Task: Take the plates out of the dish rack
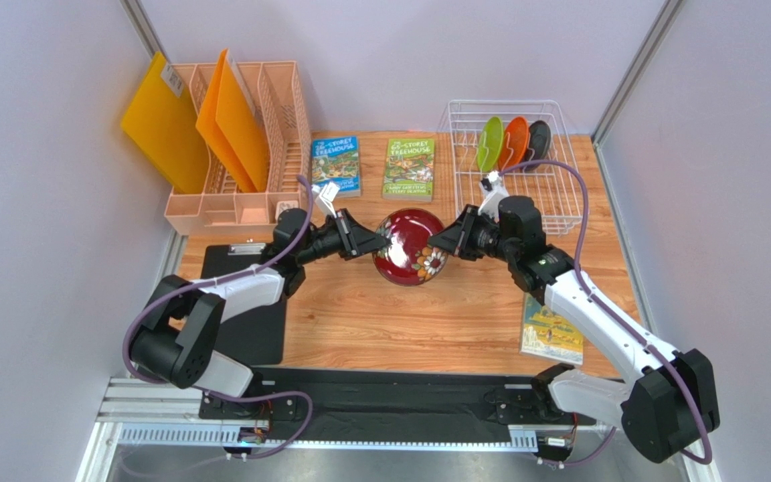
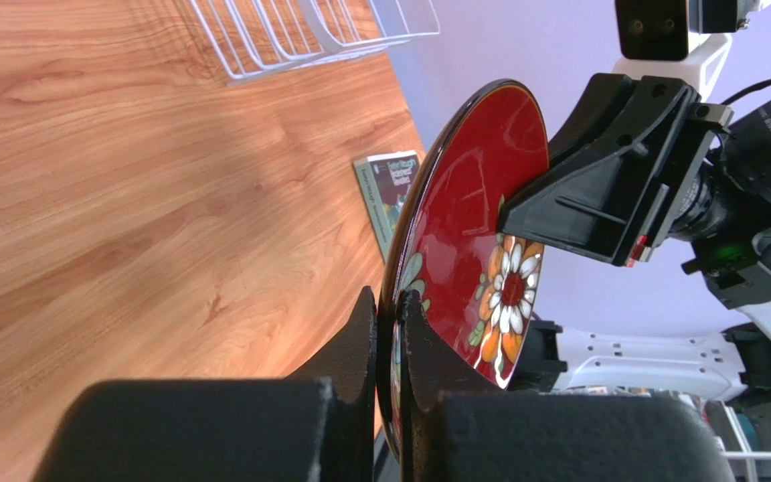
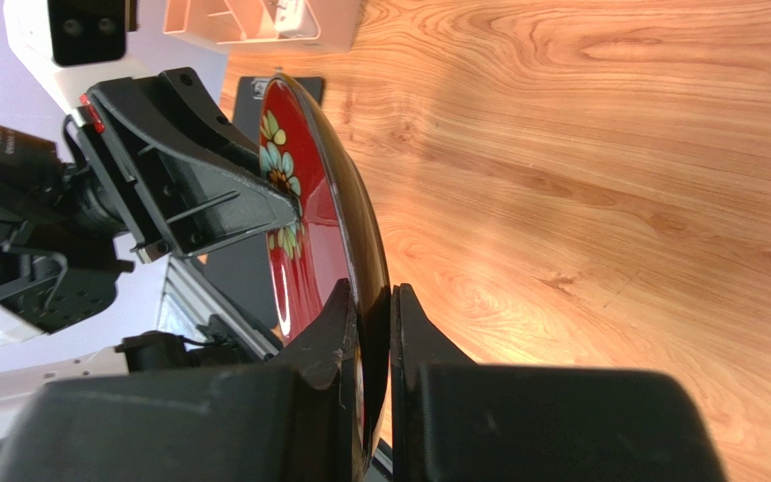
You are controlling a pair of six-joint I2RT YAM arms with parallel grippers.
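The dark red floral plate point(image 1: 412, 247) hangs above the table's middle, held at both edges. My left gripper point(image 1: 377, 244) is shut on its left rim and my right gripper point(image 1: 443, 244) is shut on its right rim. In the left wrist view the plate point(image 2: 475, 216) stands edge-on between my left gripper's point(image 2: 390, 336) jaws. In the right wrist view the plate point(image 3: 311, 236) sits between my right gripper's point(image 3: 371, 326) jaws. The lime green plate point(image 1: 489, 144), orange plate point(image 1: 514, 142) and dark plate point(image 1: 537, 145) stand upright in the white wire dish rack point(image 1: 560, 201) at the back right.
A peach slotted organiser point(image 1: 249, 171) with orange folders point(image 1: 229, 121) stands back left. Two books point(image 1: 335, 166) point(image 1: 409, 168) lie at the back centre, another book point(image 1: 552, 331) at front right. A black clipboard point(image 1: 254, 321) lies front left.
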